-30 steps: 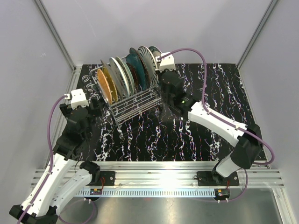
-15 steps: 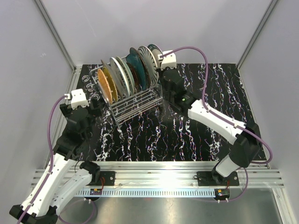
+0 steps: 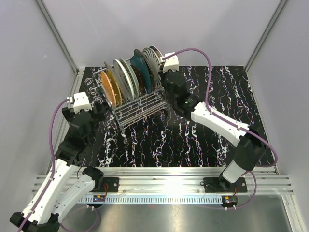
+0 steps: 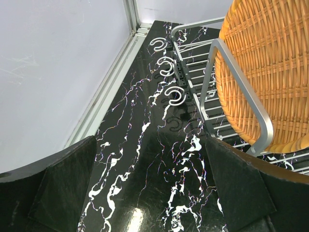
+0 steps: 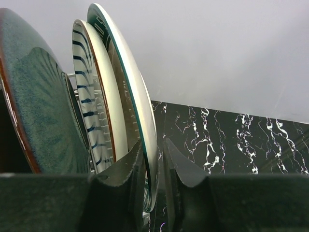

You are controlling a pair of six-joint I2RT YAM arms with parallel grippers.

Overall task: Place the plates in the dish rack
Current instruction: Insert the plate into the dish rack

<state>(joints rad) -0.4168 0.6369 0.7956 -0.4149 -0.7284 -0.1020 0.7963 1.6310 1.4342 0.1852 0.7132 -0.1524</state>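
The silver wire dish rack [image 3: 140,104] stands at the back left with several plates upright in it. The orange woven plate [image 3: 110,87] is at its left end, then grey ones, the dark teal plate [image 3: 136,63] and the black-striped white plate [image 3: 148,60]. My right gripper [image 3: 161,62] is slightly open around the rim of the pale blue-green plate [image 5: 140,96], held upright against the striped plate [image 5: 91,96] at the rack's right end. My left gripper [image 4: 149,159] is open and empty, well above the table beside the rack's left end, near the orange plate [image 4: 270,63].
The black marbled table [image 3: 207,135] is walled by white panels on three sides. White hooks [image 4: 175,95] stick out from the rack's left end. The rack's side rail [image 4: 236,77] runs in front of the orange plate. An aluminium rail [image 3: 159,176] crosses the near edge.
My right gripper has moved left and away with the pale blue-green plate, bringing it closer against the striped plate. The left arm has not moved.
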